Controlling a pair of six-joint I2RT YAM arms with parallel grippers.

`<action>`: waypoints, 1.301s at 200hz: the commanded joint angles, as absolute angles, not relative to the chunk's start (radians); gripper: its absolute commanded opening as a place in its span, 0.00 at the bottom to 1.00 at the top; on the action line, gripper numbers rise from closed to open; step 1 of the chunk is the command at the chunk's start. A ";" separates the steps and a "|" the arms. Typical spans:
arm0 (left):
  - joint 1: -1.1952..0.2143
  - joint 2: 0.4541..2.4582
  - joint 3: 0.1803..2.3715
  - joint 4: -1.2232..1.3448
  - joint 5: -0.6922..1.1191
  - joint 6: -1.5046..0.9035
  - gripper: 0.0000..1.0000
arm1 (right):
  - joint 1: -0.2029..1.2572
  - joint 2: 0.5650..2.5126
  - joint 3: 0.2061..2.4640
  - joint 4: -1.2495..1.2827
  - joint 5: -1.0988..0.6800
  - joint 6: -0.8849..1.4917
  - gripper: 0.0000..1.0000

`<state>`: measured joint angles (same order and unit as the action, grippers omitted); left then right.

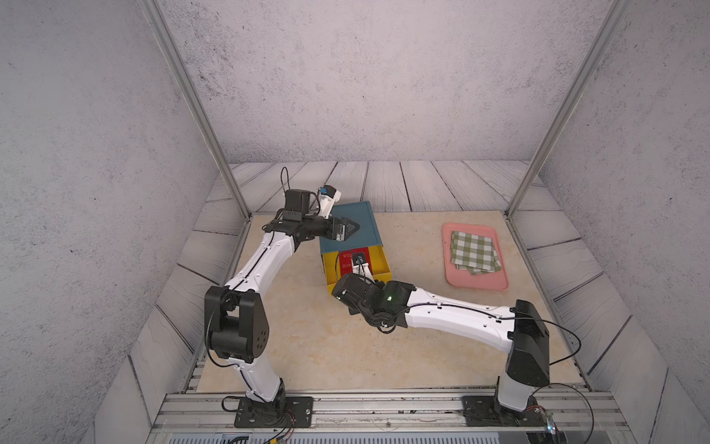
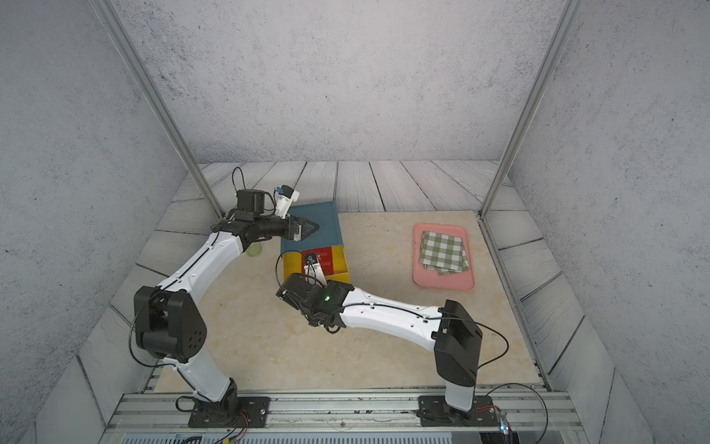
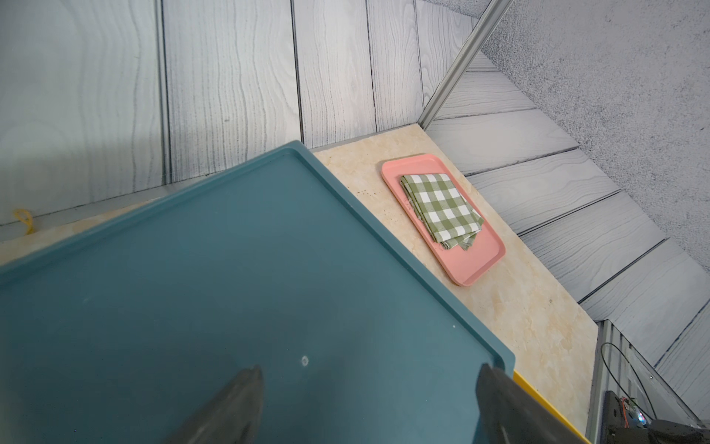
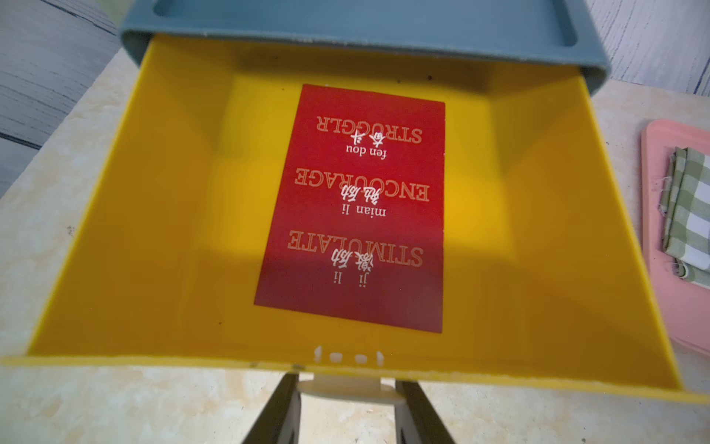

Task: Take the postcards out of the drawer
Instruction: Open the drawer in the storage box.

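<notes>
So the left claw (image 3: 367, 374) is spread wide with nothing in it, over the teal cabinet top (image 3: 230, 288). The right claw (image 4: 347, 384) is pinching the white handle (image 4: 369, 394) on the front of the pulled-out yellow drawer (image 4: 134, 230). The red postcards (image 4: 365, 207) lie flat on the drawer floor just past that claw, can't tell how many are stacked. Off to its right on the counter (image 1: 307, 346), a pink tray (image 1: 476, 282) holds a folded checked cloth (image 1: 474, 251).
</notes>
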<state>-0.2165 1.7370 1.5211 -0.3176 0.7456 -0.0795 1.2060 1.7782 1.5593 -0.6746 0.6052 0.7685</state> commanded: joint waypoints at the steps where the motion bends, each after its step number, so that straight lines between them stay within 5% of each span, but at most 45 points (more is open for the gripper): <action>1: -0.219 1.769 1.493 -0.408 0.733 -0.102 0.93 | 1.220 1.706 1.540 -0.733 0.640 0.792 0.35; 260: -0.219 1.762 1.490 -0.413 0.731 -0.106 0.94 | 1.270 1.672 1.464 -0.755 0.627 0.859 0.37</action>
<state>-0.2165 1.7367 1.5211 -0.3172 0.7456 -0.0795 1.2652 1.6939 1.4769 -0.7315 0.6113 0.8402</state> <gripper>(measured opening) 0.934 0.396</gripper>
